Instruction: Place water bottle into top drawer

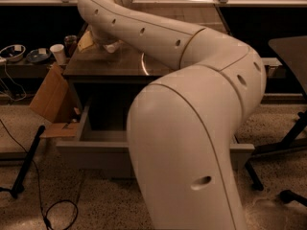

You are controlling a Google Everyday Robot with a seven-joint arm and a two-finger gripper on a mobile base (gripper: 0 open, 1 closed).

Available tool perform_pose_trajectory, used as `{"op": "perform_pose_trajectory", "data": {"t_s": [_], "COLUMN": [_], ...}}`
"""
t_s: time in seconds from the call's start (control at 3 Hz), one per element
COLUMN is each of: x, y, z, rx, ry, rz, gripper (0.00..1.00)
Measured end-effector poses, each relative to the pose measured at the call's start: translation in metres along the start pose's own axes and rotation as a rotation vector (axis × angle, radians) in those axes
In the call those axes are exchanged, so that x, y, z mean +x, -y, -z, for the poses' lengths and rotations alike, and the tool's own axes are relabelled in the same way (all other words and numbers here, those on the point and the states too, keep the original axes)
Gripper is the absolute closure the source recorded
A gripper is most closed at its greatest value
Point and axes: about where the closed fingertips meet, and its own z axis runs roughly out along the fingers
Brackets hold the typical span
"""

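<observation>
The top drawer [98, 137] of the grey cabinet stands pulled open, and the part of its inside that shows holds nothing. My arm [192, 128] fills the foreground and reaches up and left over the cabinet top [103, 65]. My gripper [111, 46] hangs under the wrist at the back left of the cabinet top, mostly hidden by the arm. I cannot make out the water bottle; only a small pale shape shows under the wrist.
A white arc, the rim of a bowl [143, 63], shows on the cabinet top beside my arm. A yellow item [85, 40] lies at its back left. A cardboard box [52, 99], a cup [58, 53], floor cables [57, 210] and a black chair base [283, 143] surround the cabinet.
</observation>
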Motion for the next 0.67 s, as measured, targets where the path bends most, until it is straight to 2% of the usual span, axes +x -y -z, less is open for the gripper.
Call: {"op": "perform_pose_trajectory", "data": {"t_s": [0.33, 0.67], "x": [-0.013, -0.02], "y": [0.011, 0.021], "z": [-0.007, -0.017], "rx": [0.065, 0.125], "ry": [0.0, -0.028], "rz": [0.026, 0.045], "gripper": [0.0, 0.0]}}
